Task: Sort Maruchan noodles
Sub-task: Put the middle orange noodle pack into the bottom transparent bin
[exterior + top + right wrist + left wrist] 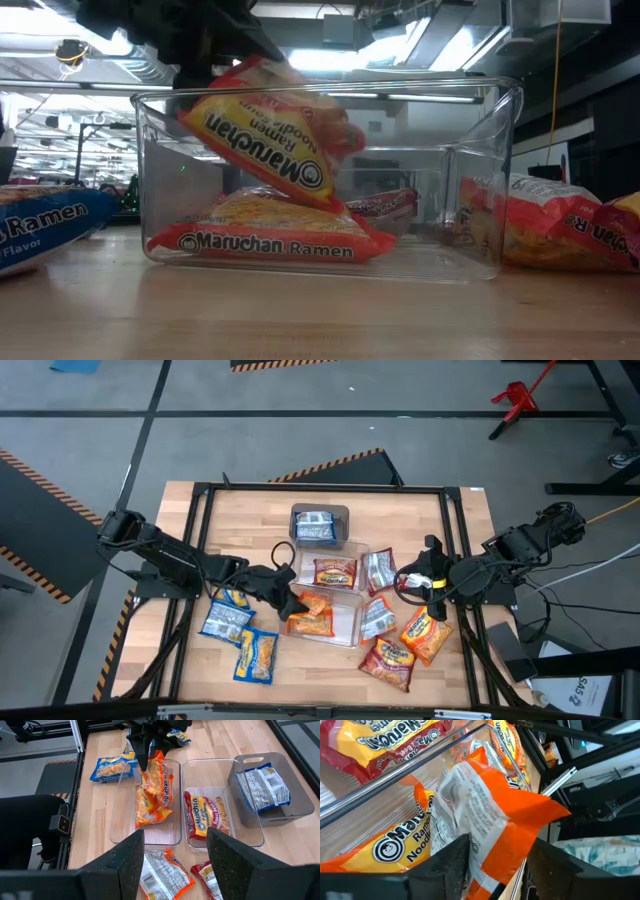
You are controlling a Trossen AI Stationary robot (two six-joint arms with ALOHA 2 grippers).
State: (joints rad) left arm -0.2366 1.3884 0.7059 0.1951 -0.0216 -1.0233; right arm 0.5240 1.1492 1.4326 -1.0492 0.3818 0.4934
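My left gripper (290, 603) is opening around an orange Maruchan packet (160, 777) over the near clear bin (352, 622). A second orange packet (265, 238) lies flat on that bin's floor. The middle clear bin (252, 827) holds a red packet (205, 817), and the far grey bin (295, 795) holds a blue-and-silver one (262, 787). Blue-and-yellow packets (240, 635) lie on the table near the left arm. Orange and red packets (405, 645) lie near the right arm. My right gripper (175, 865) is open and holds nothing, hovering right of the bins. My left gripper's two fingers are parting around the orange packet at its upper end (485, 862), coming from above and pointing down. The packet hangs tilted below the fingers, its lower part (300, 175) inside the bin's walls, over the packet that lies there.
A black frame (200, 495) runs around the wooden table top. More packets (378, 572) lie between the bins and the right arm. The table's near strip (300, 310) in front of the bin is bare wood.
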